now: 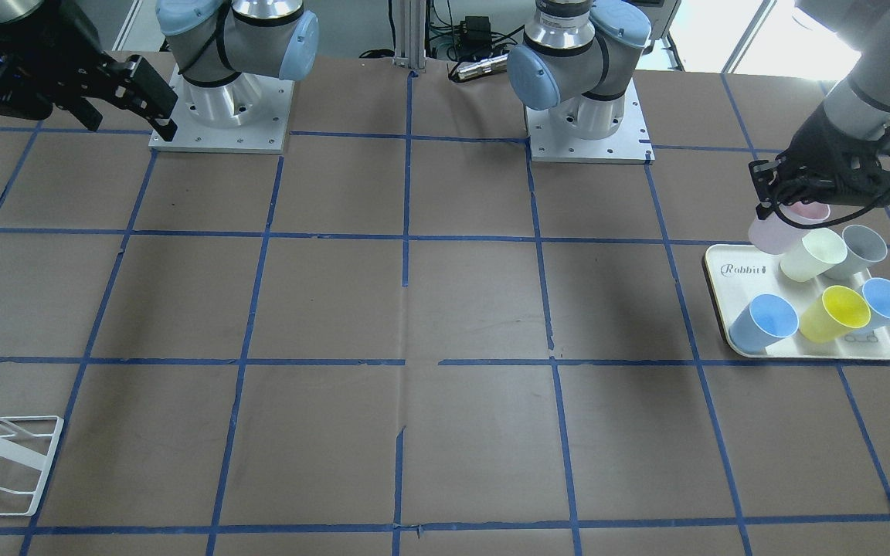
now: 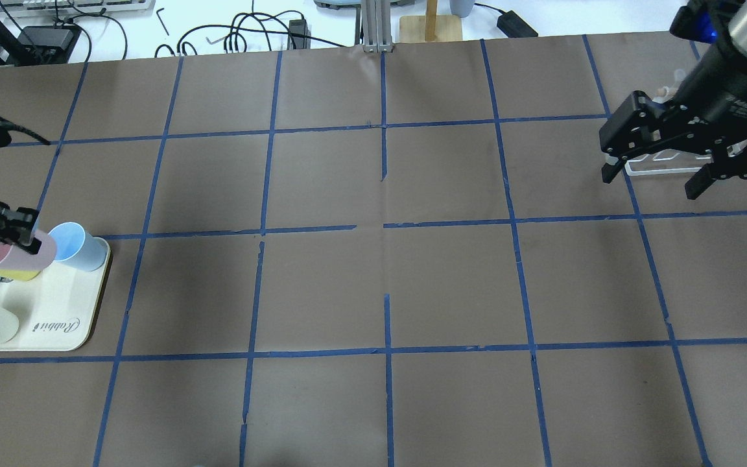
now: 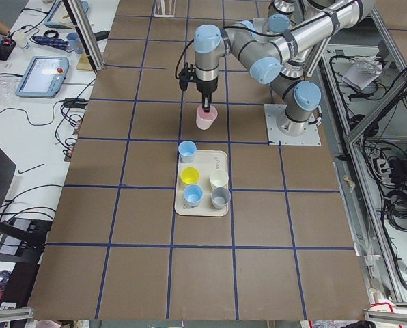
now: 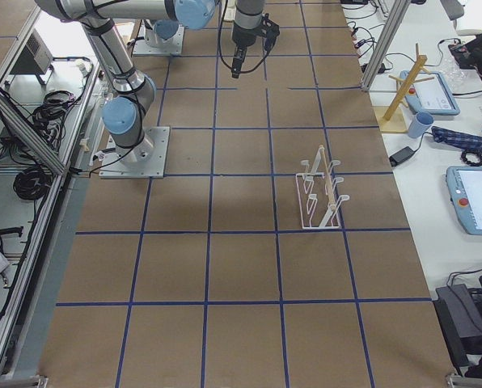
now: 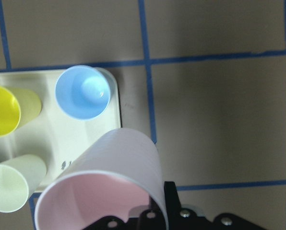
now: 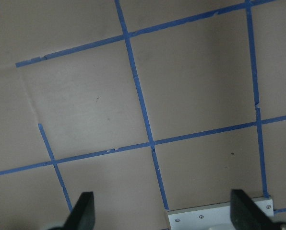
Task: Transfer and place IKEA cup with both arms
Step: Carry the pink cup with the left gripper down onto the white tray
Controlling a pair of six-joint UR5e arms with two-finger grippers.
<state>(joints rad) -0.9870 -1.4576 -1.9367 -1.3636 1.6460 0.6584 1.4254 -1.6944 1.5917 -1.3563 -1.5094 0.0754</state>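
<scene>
The pale pink IKEA cup (image 1: 776, 234) hangs tilted in my left gripper (image 1: 776, 207), which is shut on its rim above the far end of the white tray (image 1: 727, 268). The cup also shows in the overhead view (image 2: 13, 254), in the exterior left view (image 3: 205, 118), and close up in the left wrist view (image 5: 109, 182). It is lifted clear of the tray. My right gripper (image 1: 157, 108) is open and empty, held high near its own base. It also shows in the overhead view (image 2: 651, 176), above the wire rack.
The tray (image 2: 91, 311) holds two light blue cups (image 1: 763, 320) (image 1: 885, 300), a yellow cup (image 1: 835, 313), a cream-white cup (image 1: 814, 255) and a grey cup (image 1: 861, 249). A white wire rack (image 1: 5, 455) stands at the table's other end, also seen in the exterior right view (image 4: 318, 194).
</scene>
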